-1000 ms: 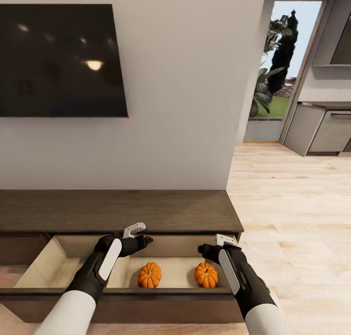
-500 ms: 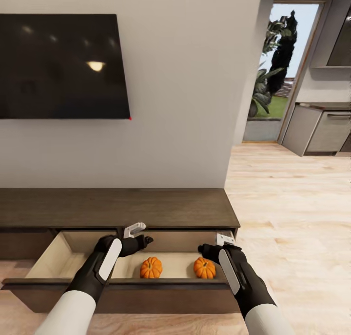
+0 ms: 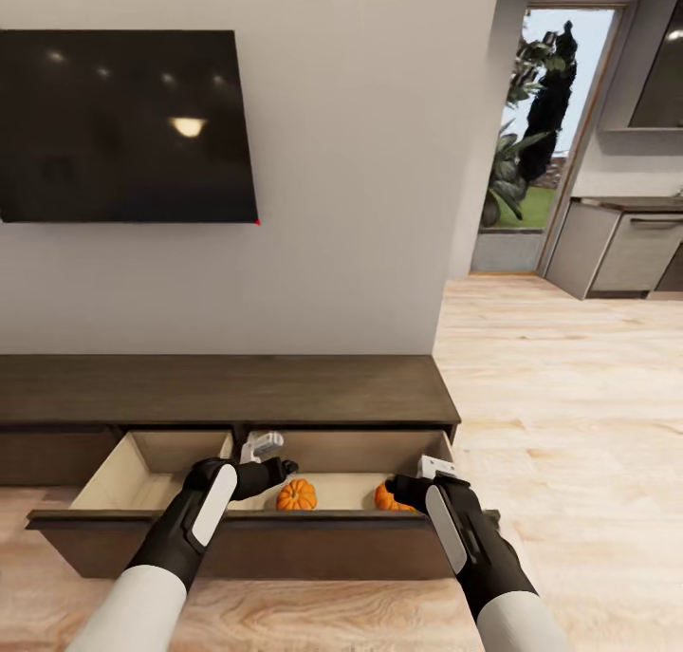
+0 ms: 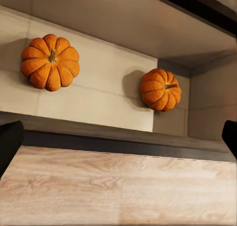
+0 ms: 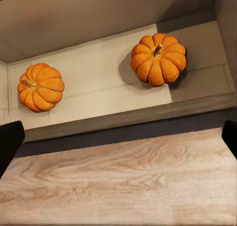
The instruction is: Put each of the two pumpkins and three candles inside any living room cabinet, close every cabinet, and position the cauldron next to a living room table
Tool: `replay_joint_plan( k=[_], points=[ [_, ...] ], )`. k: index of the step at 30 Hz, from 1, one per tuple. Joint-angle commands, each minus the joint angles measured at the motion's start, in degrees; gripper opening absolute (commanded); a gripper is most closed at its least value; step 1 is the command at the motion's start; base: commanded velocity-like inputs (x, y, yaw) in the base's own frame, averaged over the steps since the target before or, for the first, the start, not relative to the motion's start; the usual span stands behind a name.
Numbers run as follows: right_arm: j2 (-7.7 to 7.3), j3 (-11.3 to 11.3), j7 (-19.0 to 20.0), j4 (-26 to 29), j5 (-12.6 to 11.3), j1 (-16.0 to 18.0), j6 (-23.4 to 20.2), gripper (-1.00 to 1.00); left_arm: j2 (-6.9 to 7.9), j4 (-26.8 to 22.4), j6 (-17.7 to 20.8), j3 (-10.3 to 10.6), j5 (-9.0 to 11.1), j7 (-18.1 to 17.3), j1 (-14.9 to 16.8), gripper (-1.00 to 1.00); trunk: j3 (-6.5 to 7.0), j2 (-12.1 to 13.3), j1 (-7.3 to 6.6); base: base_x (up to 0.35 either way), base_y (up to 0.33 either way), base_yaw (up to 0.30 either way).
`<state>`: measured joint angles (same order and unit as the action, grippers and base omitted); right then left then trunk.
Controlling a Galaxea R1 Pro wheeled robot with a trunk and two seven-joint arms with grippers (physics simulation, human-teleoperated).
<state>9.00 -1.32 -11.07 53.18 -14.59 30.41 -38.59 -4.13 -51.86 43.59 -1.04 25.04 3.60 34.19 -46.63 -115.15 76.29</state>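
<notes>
Your left tool (image 3: 268,455) and right tool (image 3: 429,474): both spread open, empty, hovering above open drawer (image 3: 256,538) of cabinet (image 3: 218,391), lower centre of head view. Two pumpkins inside drawer: one (image 3: 297,494) centre, other (image 3: 384,497) just right, partly behind your right tool. Apart, upright.

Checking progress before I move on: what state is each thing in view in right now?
Cabinet: right drawer pulled open.
Drawer: open, pale interior showing.
Left pumpkin: inside the drawer, resting on its floor.
Right pumpkin: inside the drawer, partly hidden by the right arm.
Left end effector: open, empty, over the drawer.
Right end effector: open, empty, over the drawer.
TV: screen dark.
</notes>
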Motion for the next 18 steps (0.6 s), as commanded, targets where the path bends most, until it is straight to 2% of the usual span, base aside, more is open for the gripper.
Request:
replay_joint_plan(
  k=[1, 4, 14, 18],
  points=[
    [-0.01, 0.0, 0.0, 0.0, 0.0, 0.0, 0.0, 1.0, 0.0, 0.0, -0.02, 0.0, 0.01, 0.0, 0.0, 1.0, -0.18, -0.42, 0.23, -0.148, 0.0, 0.0],
    [-0.03, 0.0, 0.0, -0.01, 0.0, 0.0, 0.0, 1.0, -0.01, 0.0, -0.04, -0.01, 0.01, 0.0, 0.0, 1.0, -0.72, -1.62, 0.88, -0.134, 0.0, 0.0],
    [-0.03, -0.07, 0.0, 0.01, 0.0, 0.0, 0.04, 1.0, -0.05, 0.0, 0.01, -0.01, 0.01, 0.0, 0.0, 1.0, -0.72, -1.62, 0.88, -0.033, 0.0, 0.0],
    [-0.03, -0.05, 0.0, 0.01, 0.0, 0.0, 0.06, 1.0, -0.05, 0.0, 0.0, -0.01, 0.01, 0.0, 0.0, 1.0, -1.44, -3.22, 1.76, -0.001, 0.0, 0.0]
  ],
)
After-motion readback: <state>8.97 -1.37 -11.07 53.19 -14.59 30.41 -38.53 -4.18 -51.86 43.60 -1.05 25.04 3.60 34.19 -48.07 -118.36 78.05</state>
